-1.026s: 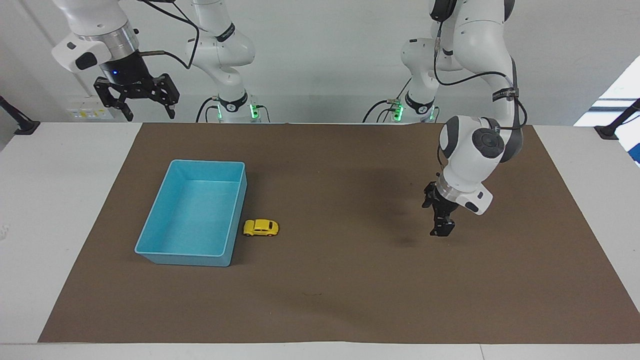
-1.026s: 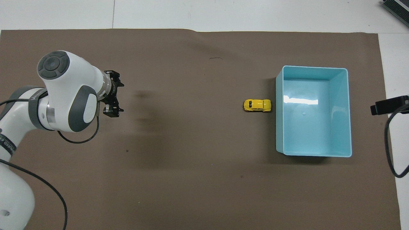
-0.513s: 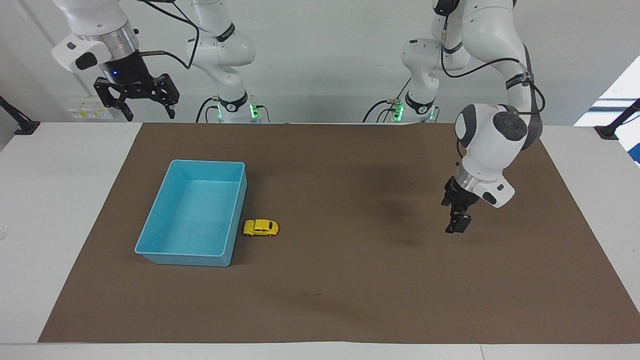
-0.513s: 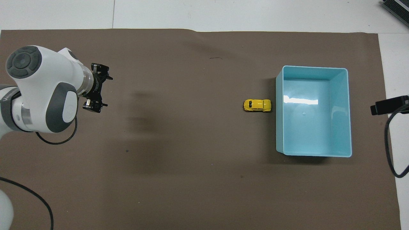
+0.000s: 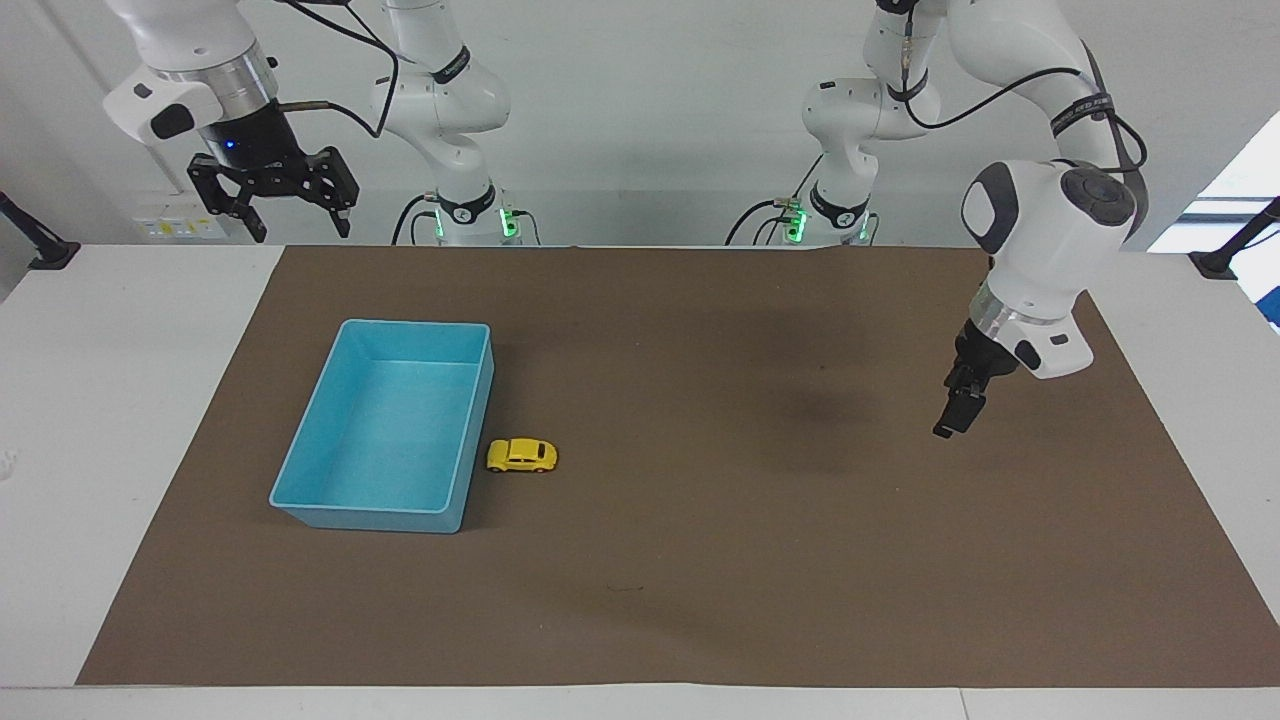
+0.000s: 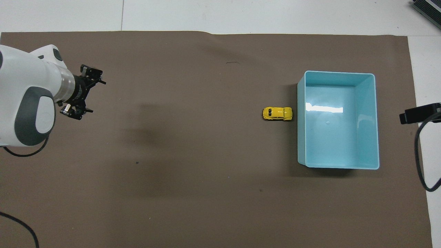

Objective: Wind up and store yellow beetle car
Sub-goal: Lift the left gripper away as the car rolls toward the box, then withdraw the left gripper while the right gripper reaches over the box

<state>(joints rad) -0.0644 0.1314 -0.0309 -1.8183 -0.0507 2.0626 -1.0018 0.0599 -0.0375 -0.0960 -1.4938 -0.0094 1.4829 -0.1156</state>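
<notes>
Meanwhile the yellow beetle car [image 5: 522,455] sits well apart from the left end effector [image 5: 957,412], open and empty.

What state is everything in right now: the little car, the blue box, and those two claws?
yellow beetle car: on its wheels on the brown mat, beside the bin, ungripped.
light blue bin: upright, empty.
left gripper: in the air over the mat, holding nothing.
right gripper: open, empty, raised, waiting.

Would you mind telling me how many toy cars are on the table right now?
1. The yellow toy car sits on the brown mat beside the blue bin, outside it. The bin looks empty, so none seems hidden.
</notes>
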